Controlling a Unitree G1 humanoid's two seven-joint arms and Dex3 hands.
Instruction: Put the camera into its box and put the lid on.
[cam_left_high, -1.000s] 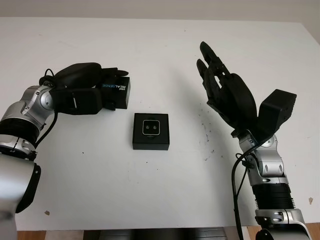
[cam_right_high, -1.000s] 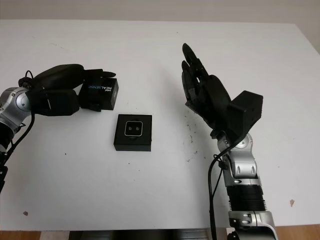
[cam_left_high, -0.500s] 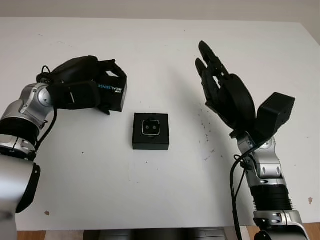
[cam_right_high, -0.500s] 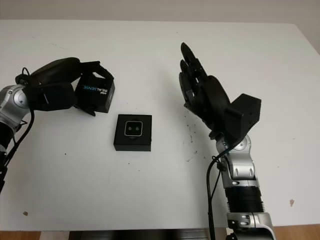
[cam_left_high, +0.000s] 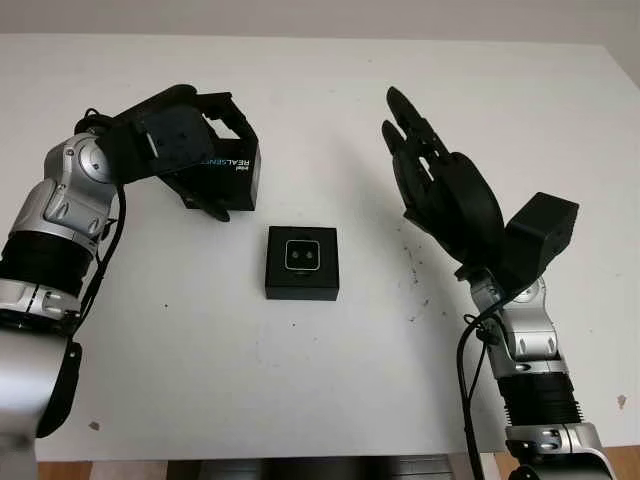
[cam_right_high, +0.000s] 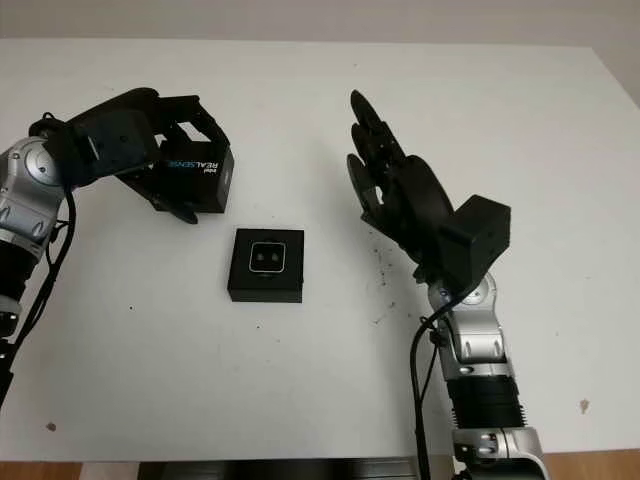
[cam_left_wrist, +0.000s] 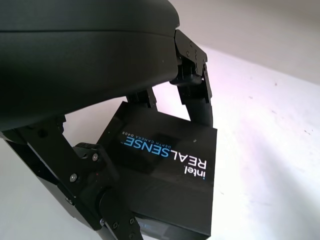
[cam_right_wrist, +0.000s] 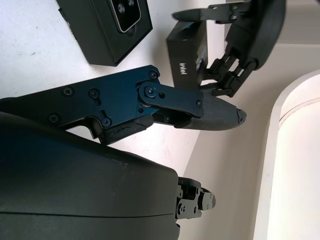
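Note:
The black box stands in the middle of the white table with the camera inside, its two lenses facing up. My left hand is shut on the black lid printed "intel REALSENSE", holding it tilted above the table to the upper left of the box. The lid sits between that hand's fingers in the left wrist view. My right hand hovers open to the right of the box, holding nothing. The box and the held lid appear beyond the right hand's finger.
The white table reaches to every side of the box. Small dark specks mark its surface between the box and the right arm. A brown spot lies near the front left edge.
My left hand has lifted and turned the lid, tipping it and bringing it slightly higher and nearer the box. The right hand has drifted a little left.

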